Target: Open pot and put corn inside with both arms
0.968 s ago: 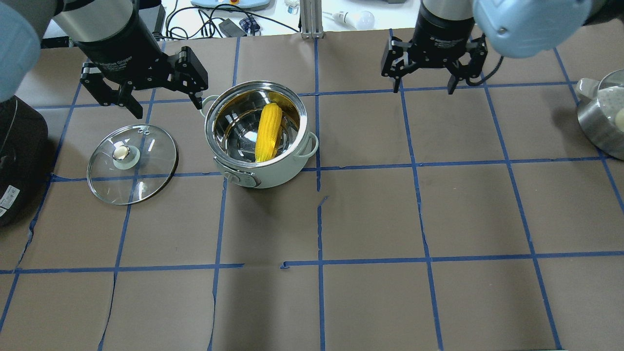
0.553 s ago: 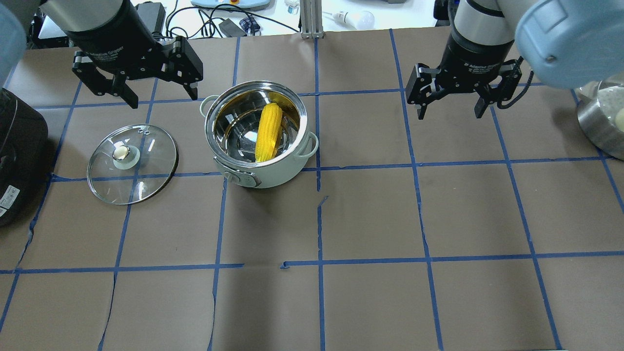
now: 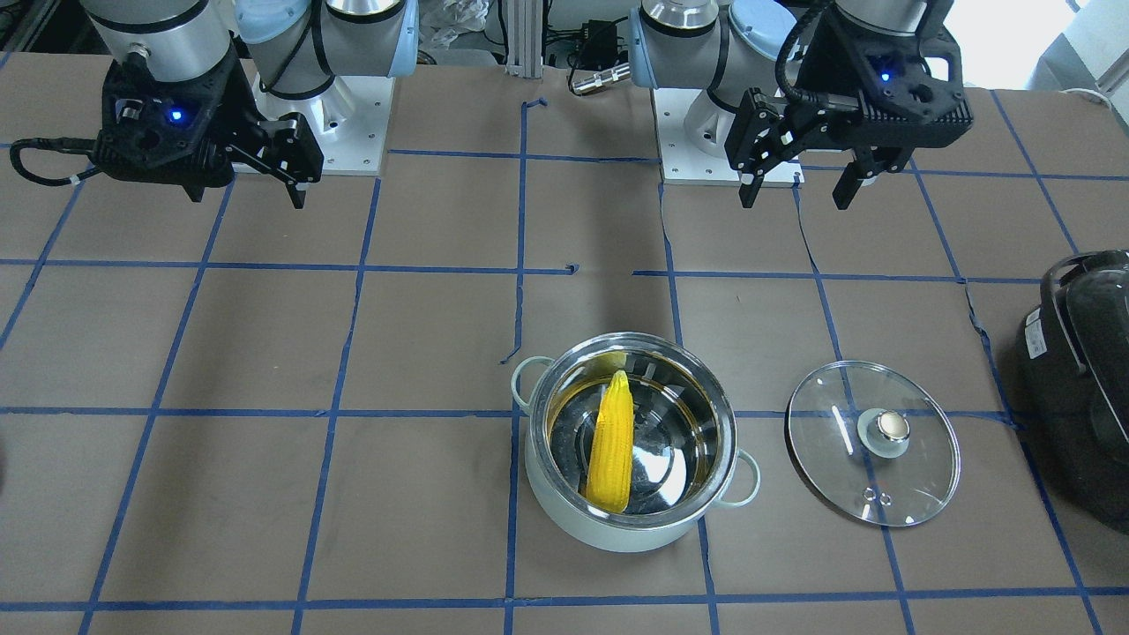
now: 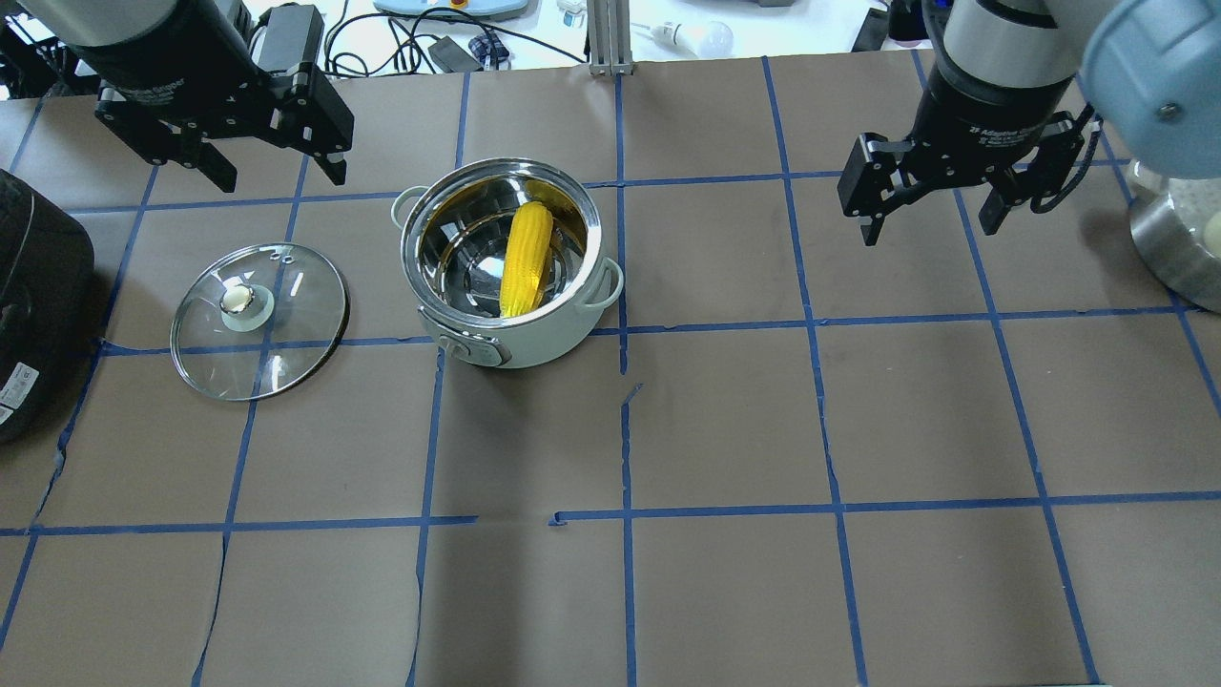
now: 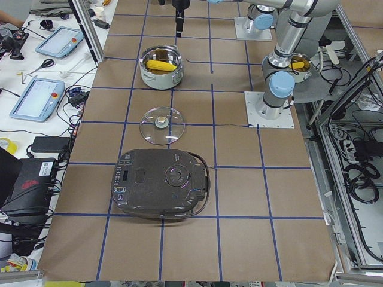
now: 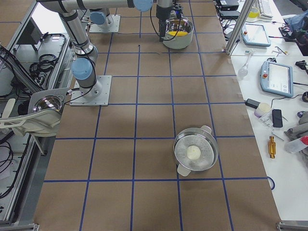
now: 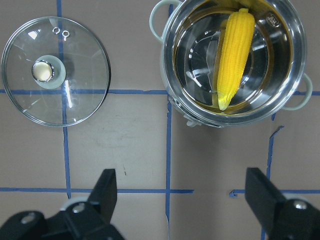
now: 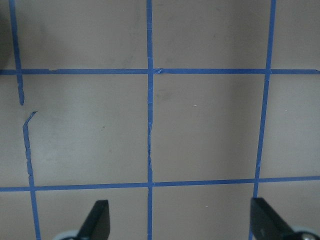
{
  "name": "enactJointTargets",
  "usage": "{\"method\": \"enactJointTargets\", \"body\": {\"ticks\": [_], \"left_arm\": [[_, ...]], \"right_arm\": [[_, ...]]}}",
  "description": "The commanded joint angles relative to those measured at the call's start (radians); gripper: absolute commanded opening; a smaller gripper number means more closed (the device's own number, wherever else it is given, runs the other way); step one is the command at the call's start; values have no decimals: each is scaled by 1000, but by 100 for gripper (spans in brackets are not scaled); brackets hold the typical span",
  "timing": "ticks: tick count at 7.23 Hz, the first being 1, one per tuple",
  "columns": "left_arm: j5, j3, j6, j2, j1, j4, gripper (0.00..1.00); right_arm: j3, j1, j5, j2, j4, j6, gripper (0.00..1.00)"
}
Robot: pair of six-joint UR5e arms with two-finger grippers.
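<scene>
**Both grippers wide open, empty; corn in pot**

L gripper (image 4: 283, 179): jaws spread full wide, nothing btwn them, touching nothing. It hangs above the table (image 4: 725, 429), well apart from the pot (image 4: 506, 349). In the overhead view it shows up and left of the pot.

R gripper (image 4: 930, 234): also wide open and empty, well off to the pot's other side. Its wrist cam shows only bare brown paper w/ blue tape lines.

Corn (image 4: 527, 258) lies inside the open pot, slanted against the steel wall, pointed tip toward the robot's side.

Glass lid (image 4: 286, 353) sits flat on the table, knob (image 4: 235, 301) up, near the pot on the L-gripper side, not touching it.

Black appliance (image 4: 38, 277) sits beyond the lid from the pot. Steel bowl (image 4: 1169, 248) sits far on the pot's opposite side, past the R gripper.
</scene>
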Motion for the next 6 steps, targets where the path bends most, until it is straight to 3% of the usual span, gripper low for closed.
{"method": "enactJointTargets", "body": {"ticks": [1,2,3,4,6], "left_arm": [[3,2,-4,2,0,0,94],[-6,1,-6,1,0,2,94],[-5,2,-6,1,0,0,94],[-11,2,-6,1,0,2,94],[-9,1,-6,1,0,0,94]], "right_arm": [[-2,-29,24,-19,17,-44,100],[-6,-26,39,-23,28,-17,100],[-8,-25,165,-23,31,82,100],[-8,-20,104,-24,32,80,100],[-9,-20,69,-26,32,80,100]]}}
